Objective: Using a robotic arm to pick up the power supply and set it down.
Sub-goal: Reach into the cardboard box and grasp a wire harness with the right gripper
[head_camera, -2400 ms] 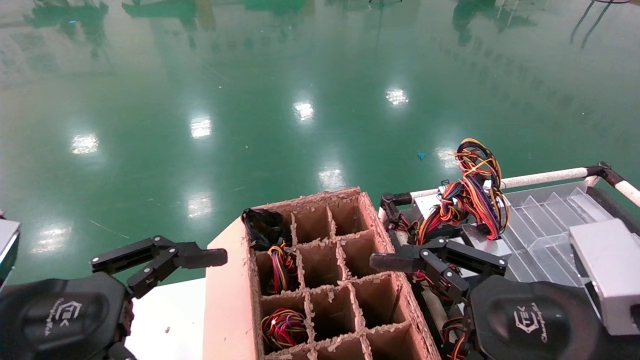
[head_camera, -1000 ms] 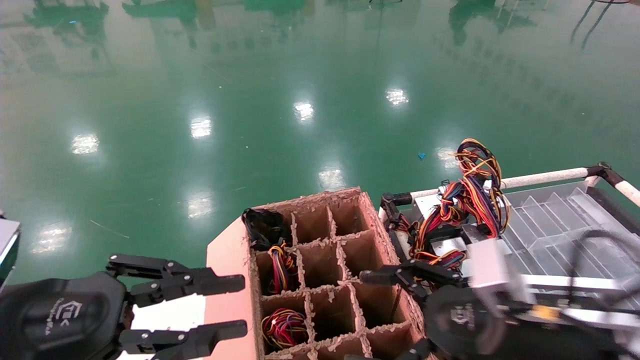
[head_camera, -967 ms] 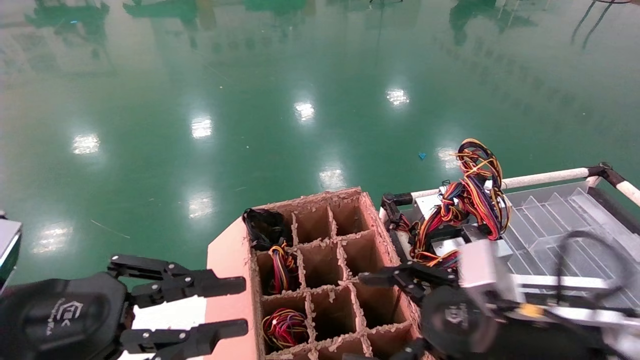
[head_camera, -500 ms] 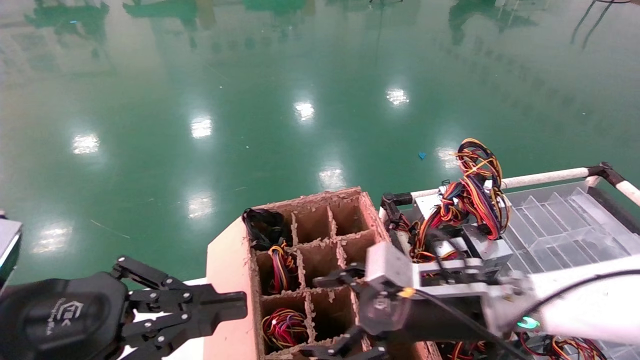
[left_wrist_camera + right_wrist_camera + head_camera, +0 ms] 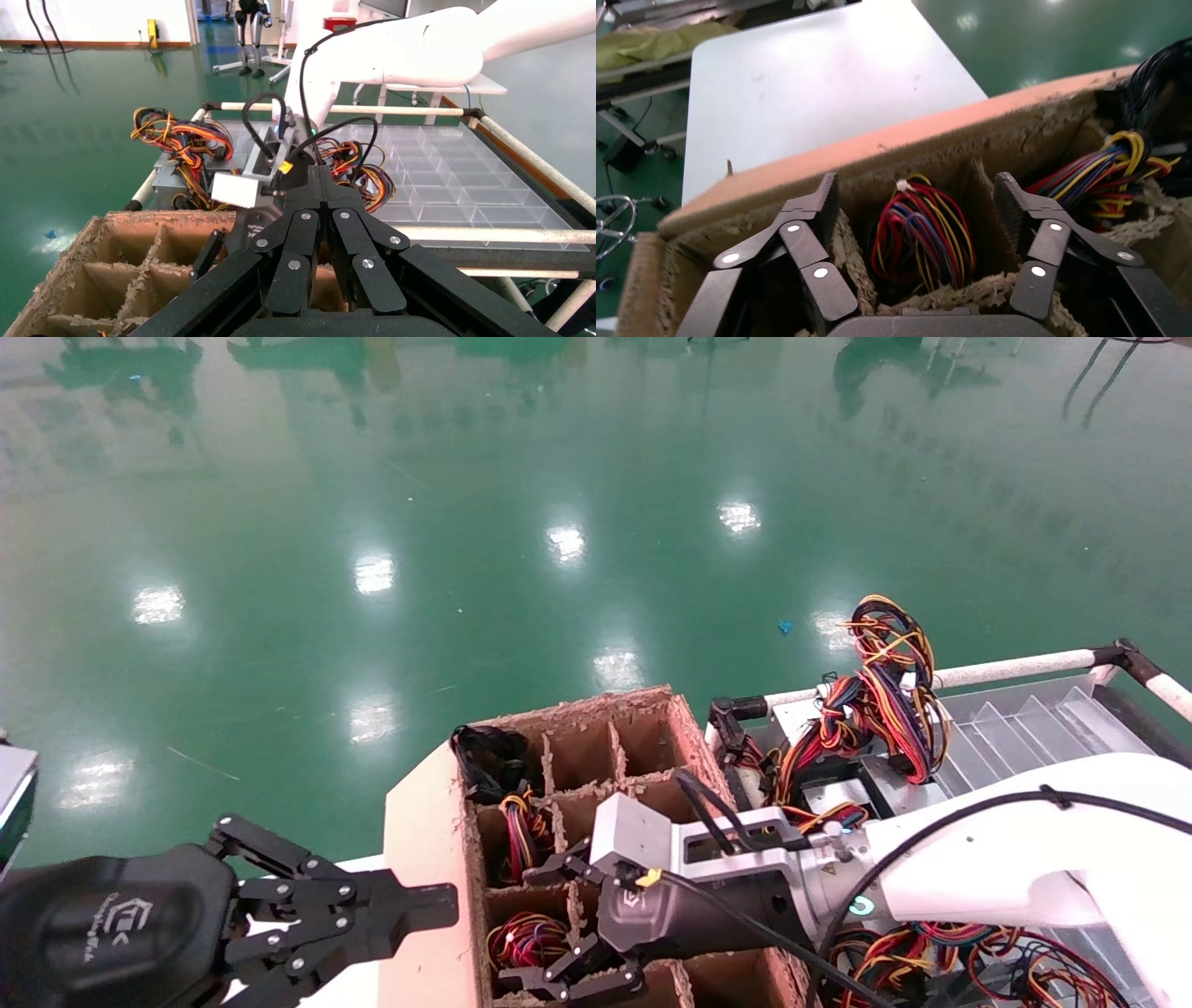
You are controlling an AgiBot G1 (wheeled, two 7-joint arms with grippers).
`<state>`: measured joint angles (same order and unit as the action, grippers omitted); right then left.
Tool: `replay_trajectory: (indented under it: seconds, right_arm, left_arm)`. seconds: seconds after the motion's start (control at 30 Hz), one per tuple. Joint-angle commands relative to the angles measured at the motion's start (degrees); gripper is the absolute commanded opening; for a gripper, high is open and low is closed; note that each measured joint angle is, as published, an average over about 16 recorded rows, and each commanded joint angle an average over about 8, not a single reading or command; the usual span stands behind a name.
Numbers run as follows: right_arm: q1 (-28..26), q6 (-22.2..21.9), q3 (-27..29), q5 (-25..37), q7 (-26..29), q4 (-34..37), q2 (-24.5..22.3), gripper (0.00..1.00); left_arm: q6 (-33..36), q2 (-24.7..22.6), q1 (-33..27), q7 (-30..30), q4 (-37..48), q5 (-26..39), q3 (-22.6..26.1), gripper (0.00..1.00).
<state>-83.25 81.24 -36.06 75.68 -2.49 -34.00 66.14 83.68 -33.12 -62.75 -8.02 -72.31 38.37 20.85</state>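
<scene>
While the right gripper (image 5: 548, 924) hung over the divided cardboard box (image 5: 424, 859), its fingers were spread wide and empty, straddling the compartment that held the power supply (image 5: 923, 235). Only the unit's coiled bundle of red, orange and yellow wires showed in the right wrist view; its metal body lay hidden below them in the cell. Judged from its make, the body would be rigid and fairly heavy, whereas the wires would be soft, springy and liable to snag on the frayed dividers. The firmest hold would therefore probably be low, across the bundle or on the body beneath. The left gripper (image 5: 372, 919) waited beside the box, fingers pressed together.
</scene>
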Motion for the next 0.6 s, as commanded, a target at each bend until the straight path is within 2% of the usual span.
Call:
replay_trajectory:
  seconds: [0.03, 0.1, 0.27, 0.33, 0.43, 0.6]
  right_arm:
    - [-0.74, 0.07, -0.43, 0.61, -0.95, 1.94, 1.04, 0.00]
    - [-1.23, 0.16, -0.67, 0.98, -1.74, 3.54, 1.58, 0.00]
    - [-2.19, 0.54, -1.04, 1.50, -3.46, 6.82, 2.64, 0.00]
    - [-2.54, 0.66, -1.21, 1.75, -4.00, 7.92, 2.99, 0.00]
    - [-3.01, 0.73, -1.47, 2.16, -4.72, 9.43, 3.44, 0.00]
    - [-3.62, 0.82, -1.69, 2.53, -5.80, 11.60, 3.95, 0.00]
  left_arm:
    - [0.00, 0.00, 0.00, 0.00, 0.00, 0.00, 0.00, 0.13]
    - [0.00, 0.00, 0.00, 0.00, 0.00, 0.00, 0.00, 0.27]
    - [0.00, 0.00, 0.00, 0.00, 0.00, 0.00, 0.00, 0.78]
    - [0.00, 0.00, 0.00, 0.00, 0.00, 0.00, 0.01, 0.92]
    - [0.00, 0.00, 0.00, 0.00, 0.00, 0.00, 0.01, 1.00]
    - [0.00, 0.00, 0.00, 0.00, 0.00, -0.01, 0.01, 1.00]
